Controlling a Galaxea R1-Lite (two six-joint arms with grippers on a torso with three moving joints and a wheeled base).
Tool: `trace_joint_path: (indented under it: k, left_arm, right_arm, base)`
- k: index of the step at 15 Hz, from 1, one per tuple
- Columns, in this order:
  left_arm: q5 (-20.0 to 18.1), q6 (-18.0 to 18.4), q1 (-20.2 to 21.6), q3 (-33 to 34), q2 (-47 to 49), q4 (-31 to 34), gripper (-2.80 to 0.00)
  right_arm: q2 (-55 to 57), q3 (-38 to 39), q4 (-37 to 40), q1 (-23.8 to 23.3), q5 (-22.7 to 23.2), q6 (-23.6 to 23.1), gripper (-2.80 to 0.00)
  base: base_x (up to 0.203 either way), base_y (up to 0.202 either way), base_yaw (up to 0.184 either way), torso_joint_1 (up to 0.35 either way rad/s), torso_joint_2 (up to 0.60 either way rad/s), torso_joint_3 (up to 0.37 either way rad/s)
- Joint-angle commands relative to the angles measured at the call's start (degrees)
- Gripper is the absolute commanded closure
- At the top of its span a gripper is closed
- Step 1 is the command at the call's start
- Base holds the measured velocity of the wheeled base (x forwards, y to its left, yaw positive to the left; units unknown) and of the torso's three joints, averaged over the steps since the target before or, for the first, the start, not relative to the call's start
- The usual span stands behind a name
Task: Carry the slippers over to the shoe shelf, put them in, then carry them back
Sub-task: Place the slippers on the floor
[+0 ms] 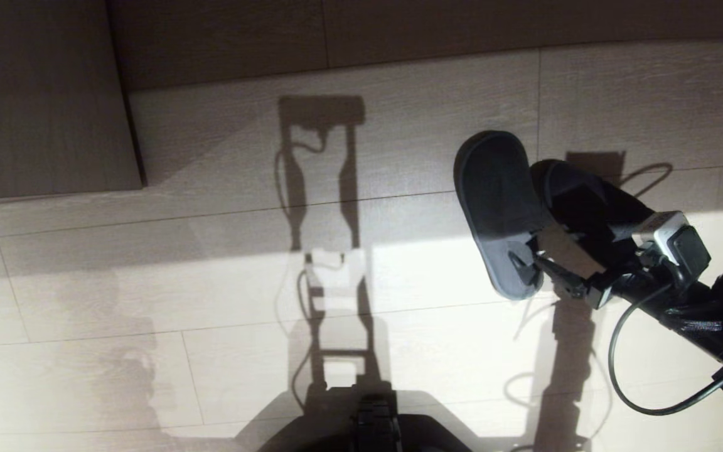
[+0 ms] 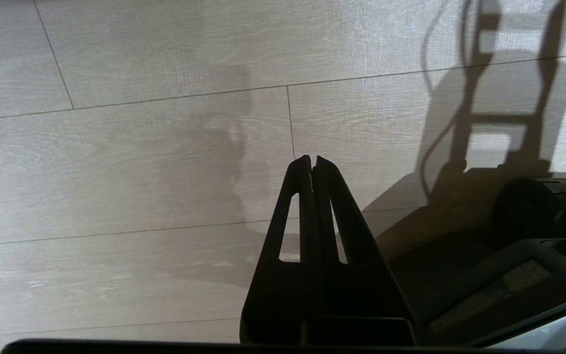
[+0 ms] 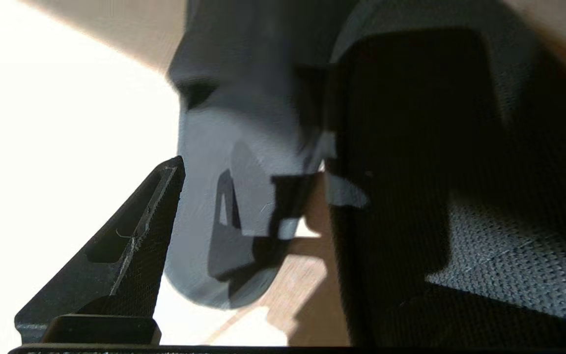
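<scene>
right gripper (image 1: 556, 267): jaws spread wide, sitting at the heel ends of the slippers (image 1: 499, 207), one finger (image 3: 130, 246) just outside the left slipper
slippers: side by side right ahead of that gripper, the left one on the floor, the right one raised, lying over the gripper's other finger
left gripper (image 2: 311, 164): closed on nothing, parked over bare floor

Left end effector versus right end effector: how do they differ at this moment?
The left end effector is shut, fingers pressed together, while the right end effector stands wide open. The left end effector has only floor before it, and the right end effector reaches around the near ends of the slippers, one finger beside a slipper's edge. Both are black, with tapering, slotted fingers.
</scene>
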Motion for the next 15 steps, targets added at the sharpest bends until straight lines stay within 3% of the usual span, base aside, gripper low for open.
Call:
trace_joint_path:
  k: [1, 3, 6, 9, 11, 13, 15]
  left_arm:
    - [0.0, 0.0, 0.0, 0.1, -0.1, 0.0, 0.0]
    - [0.0, 0.0, 0.0, 0.1, -0.1, 0.0, 0.0]
    - [0.0, 0.0, 0.0, 0.1, -0.1, 0.0, 0.0]
    - [0.0, 0.0, 0.0, 0.1, -0.1, 0.0, 0.0]
    - [0.0, 0.0, 0.0, 0.1, -0.1, 0.0, 0.0]
    - [0.0, 0.0, 0.0, 0.1, -0.1, 0.0, 0.0]
    - [0.0, 0.0, 0.0, 0.1, -0.1, 0.0, 0.0]
  right_arm:
    - [-1.7, -1.3, -0.5, 0.0, 0.1, 1.1, -2.8]
    - [-3.0, -1.3, -0.5, 0.0, 0.5, 5.3, -2.8]
    - [-2.7, -2.5, -0.7, 0.1, 1.3, 6.8, -2.8]
    - [-1.0, -5.6, -0.8, 2.0, 1.9, 11.8, -2.8]
    - [2.2, -6.7, -0.8, 2.6, 3.2, 10.4, -2.8]
    - [3.6, -6.3, 1.0, 2.1, 3.8, 5.1, -2.8]
    - [6.7, -5.0, 1.4, 1.8, 2.5, 2.5, -2.8]
  base:
    - [0.0, 0.0, 0.0, 0.0, 0.0, 0.0]
    - [0.0, 0.0, 0.0, 0.0, 0.0, 0.0]
    - [0.0, 0.0, 0.0, 0.0, 0.0, 0.0]
    - [0.0, 0.0, 0.0, 0.0, 0.0, 0.0]
    - [0.0, 0.0, 0.0, 0.0, 0.0, 0.0]
    - [0.0, 0.0, 0.0, 0.0, 0.0, 0.0]
    - [0.0, 0.0, 0.0, 0.0, 0.0, 0.0]
